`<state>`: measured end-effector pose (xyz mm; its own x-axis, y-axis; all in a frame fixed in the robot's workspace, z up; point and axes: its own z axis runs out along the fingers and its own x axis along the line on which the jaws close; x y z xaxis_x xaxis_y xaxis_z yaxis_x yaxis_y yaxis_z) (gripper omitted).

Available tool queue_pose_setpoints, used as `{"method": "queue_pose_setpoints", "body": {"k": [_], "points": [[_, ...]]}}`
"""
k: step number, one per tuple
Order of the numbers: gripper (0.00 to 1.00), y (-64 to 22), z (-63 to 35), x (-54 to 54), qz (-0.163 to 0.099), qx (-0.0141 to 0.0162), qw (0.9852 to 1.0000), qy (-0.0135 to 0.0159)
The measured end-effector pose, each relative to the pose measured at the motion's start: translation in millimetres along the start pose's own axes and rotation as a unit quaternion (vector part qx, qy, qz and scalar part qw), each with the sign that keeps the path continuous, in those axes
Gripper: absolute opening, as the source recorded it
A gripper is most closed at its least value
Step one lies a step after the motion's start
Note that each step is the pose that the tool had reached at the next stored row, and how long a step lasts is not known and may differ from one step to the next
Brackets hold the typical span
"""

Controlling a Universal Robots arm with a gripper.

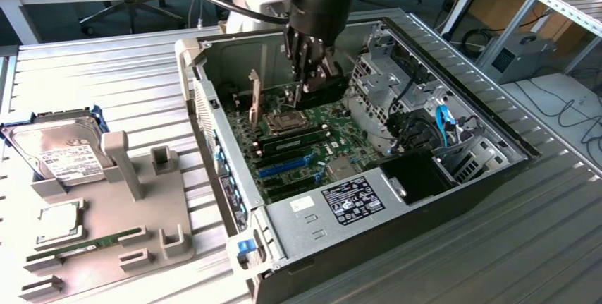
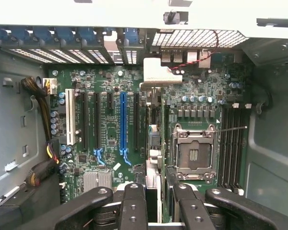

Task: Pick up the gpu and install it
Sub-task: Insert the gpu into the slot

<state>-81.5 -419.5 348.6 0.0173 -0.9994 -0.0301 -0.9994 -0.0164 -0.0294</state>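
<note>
While I hang inside the open computer case (image 1: 489,177), this is how things stand.
End effector (image 1: 315,82): mine, pinching the gpu (image 1: 323,92), its fingers (image 2: 133,206) pressed on either face.
Gpu place: held on edge just above the motherboard (image 1: 311,142), beside the empty CPU socket (image 2: 194,154).
Blue slot (image 2: 123,122): bare, near the gpu's edge.
Hard drive (image 1: 61,150): on the surface, well apart from the case.
</note>
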Motion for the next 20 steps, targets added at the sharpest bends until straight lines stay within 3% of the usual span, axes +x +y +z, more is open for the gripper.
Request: {"method": "queue_pose_setpoints", "body": {"k": [20], "points": [[0.27,0.2,1.4,11.6,0.0,0.0,1.0,0.0]]}}
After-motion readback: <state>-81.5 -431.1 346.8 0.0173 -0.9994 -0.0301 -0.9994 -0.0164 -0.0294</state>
